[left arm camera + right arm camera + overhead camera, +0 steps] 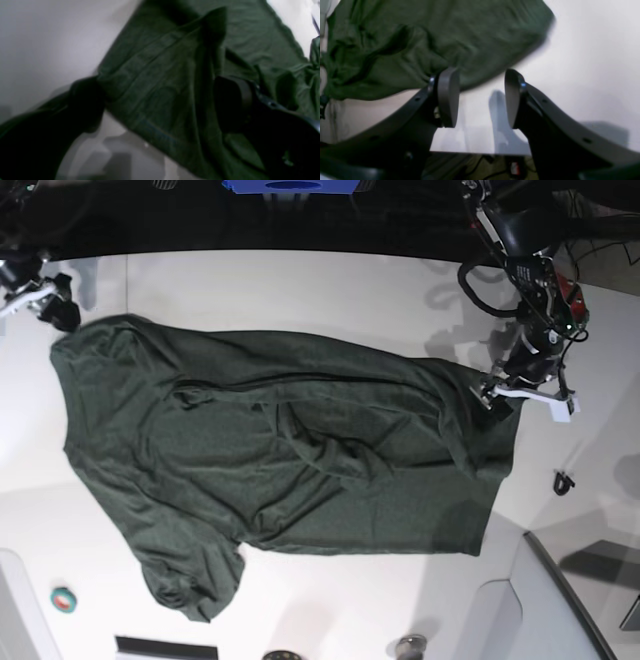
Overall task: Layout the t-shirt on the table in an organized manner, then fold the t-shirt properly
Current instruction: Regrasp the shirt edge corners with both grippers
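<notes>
The dark green t-shirt (pixel 290 450) lies spread across the white table (pixel 300 290), wrinkled through its middle, with one sleeve (pixel 190 585) bunched at the near left. My left gripper (pixel 500 392) is down at the shirt's right edge. In the left wrist view its fingers (pixel 85 100) stand wide apart, the left gripper (pixel 160 100) open over the t-shirt (pixel 155 75) with creased cloth below. My right gripper (pixel 58 310) sits by the shirt's far left corner. In the right wrist view the right gripper (pixel 480 97) is open, with only bare table (pixel 475 135) between its pads (pixel 448 97); the t-shirt (pixel 425 37) lies just beyond.
A small teal roll (pixel 63 600) lies near the front left. A small black piece (pixel 563 480) rests right of the shirt. A grey panel (pixel 545 610) stands at the front right, and cables (pixel 495 167) hang below the table edge.
</notes>
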Robot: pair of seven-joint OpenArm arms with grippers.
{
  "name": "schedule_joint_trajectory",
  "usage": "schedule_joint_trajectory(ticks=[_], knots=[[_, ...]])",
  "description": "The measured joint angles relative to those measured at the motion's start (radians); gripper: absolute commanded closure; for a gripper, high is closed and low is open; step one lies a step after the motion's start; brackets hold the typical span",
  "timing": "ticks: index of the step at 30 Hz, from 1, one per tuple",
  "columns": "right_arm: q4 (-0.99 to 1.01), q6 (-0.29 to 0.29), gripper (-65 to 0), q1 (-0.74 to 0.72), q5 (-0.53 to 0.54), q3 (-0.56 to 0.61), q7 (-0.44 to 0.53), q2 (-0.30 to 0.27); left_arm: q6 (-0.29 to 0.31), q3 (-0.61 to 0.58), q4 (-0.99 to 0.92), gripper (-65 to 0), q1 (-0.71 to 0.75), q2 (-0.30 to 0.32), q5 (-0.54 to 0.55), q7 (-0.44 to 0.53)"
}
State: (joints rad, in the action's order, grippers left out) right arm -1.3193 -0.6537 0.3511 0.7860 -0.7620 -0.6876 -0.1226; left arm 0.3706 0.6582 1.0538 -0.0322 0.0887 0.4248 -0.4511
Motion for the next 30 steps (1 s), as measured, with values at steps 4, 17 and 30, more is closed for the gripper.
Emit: schedule_joint_trajectory(ticks=[4, 17, 30], knots=[[0.066, 0.001, -32.7, -0.027, 0.000, -0.119, 0.003, 0.001, -0.004, -0.006, -0.038, -61.4, -0.035, 0.003, -0.002, 0.010], [0.266, -0.032, -42.9, -0.205, -0.001, -0.165, -0.137, -0.024, -0.003, 0.002, -0.067, 0.0, -0.019, 0.017, -0.002, -0.029], [0.314, -0.032, -42.5, -0.238, 0.008, -0.072, -0.126, -0.065, -0.022, 0.002, 0.171, 0.0, 0.108, 0.025, -0.025, -0.145]])
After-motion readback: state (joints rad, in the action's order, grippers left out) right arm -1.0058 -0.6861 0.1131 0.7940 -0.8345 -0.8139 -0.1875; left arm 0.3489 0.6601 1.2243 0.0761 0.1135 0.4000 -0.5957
